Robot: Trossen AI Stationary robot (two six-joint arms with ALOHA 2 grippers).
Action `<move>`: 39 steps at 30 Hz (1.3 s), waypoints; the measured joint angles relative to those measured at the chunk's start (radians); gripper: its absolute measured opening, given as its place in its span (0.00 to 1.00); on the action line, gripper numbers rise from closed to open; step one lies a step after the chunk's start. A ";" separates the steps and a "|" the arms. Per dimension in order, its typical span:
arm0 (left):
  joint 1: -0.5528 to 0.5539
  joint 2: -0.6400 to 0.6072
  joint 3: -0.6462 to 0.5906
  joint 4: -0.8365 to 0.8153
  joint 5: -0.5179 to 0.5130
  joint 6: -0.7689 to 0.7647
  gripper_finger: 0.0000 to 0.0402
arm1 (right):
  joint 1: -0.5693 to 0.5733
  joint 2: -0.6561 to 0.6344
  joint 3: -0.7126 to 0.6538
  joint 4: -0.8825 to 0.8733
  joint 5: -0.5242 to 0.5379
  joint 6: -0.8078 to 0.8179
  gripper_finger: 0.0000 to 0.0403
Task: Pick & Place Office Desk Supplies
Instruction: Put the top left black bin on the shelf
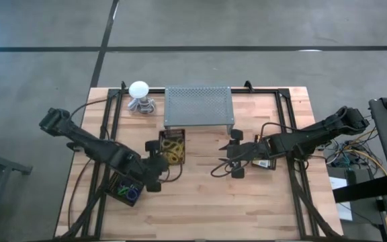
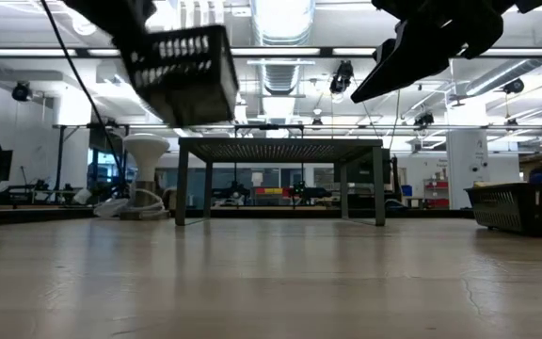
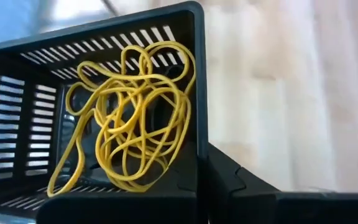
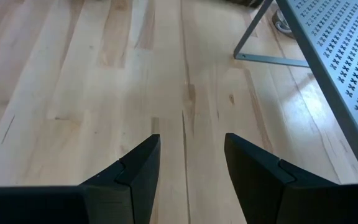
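High view: the left gripper (image 1: 154,163), left of centre, is clamped on the rim of a black slotted basket (image 1: 173,146) holding yellow rubber bands (image 1: 173,148); a second basket with coloured loops (image 1: 127,191) sits lower left. The right gripper (image 1: 235,153), right of centre, stands released and empty.

Low view: the black slotted basket (image 2: 181,73) hangs tilted at upper left, clear of the table.

Left wrist view: rubber bands (image 3: 129,127) tangled inside the basket (image 3: 17,124).

Right wrist view: spread fingers (image 4: 135,171) over bare wood beside the grey perforated stand (image 4: 334,56).
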 joint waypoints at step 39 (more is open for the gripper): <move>0.689 0.023 0.047 0.096 0.267 0.792 0.03 | 0.001 0.000 0.000 -0.001 -0.001 0.004 0.44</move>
